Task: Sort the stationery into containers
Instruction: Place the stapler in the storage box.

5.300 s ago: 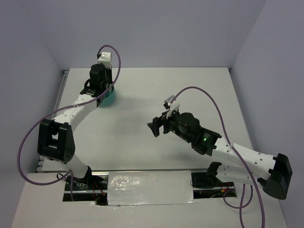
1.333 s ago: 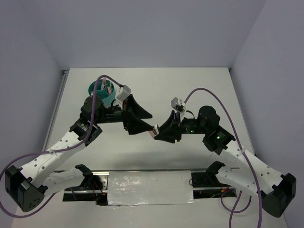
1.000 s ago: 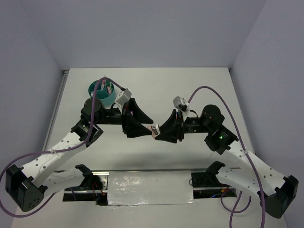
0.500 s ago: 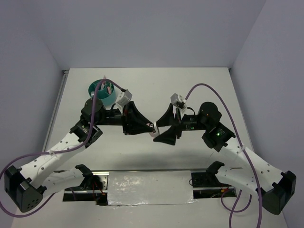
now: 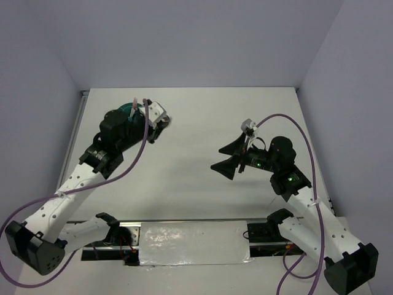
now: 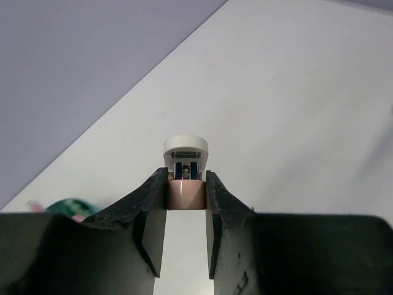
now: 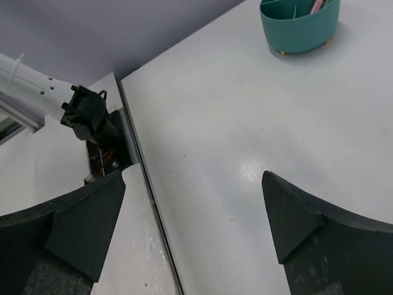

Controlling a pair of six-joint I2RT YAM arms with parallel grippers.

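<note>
Where half a second ago the pink block (image 6: 186, 195) sat mid-frame between both arms, it is now at the upper left of the top view, carried there by the left arm alone. Left wrist view: the block is clamped between the tips of the left end effector (image 6: 186, 176), and its white rounded end with a small dark window sticks out past them. It is off the bench (image 5: 202, 123), held in the air. The top view does not resolve the block itself.

The teal organizer (image 7: 299, 29) shows as a blurred patch at the lower left of the left wrist view. In the top view it is mostly hidden under the left arm, with only a teal sliver showing. Right wrist view: it stands at the upper right of the frame, with a pink stick (image 7: 316, 6) leaning in one compartment.

The right end effector (image 5: 226, 158) has pulled back toward the right of the frame. Its jaws are spread wide and carry nothing.
</note>
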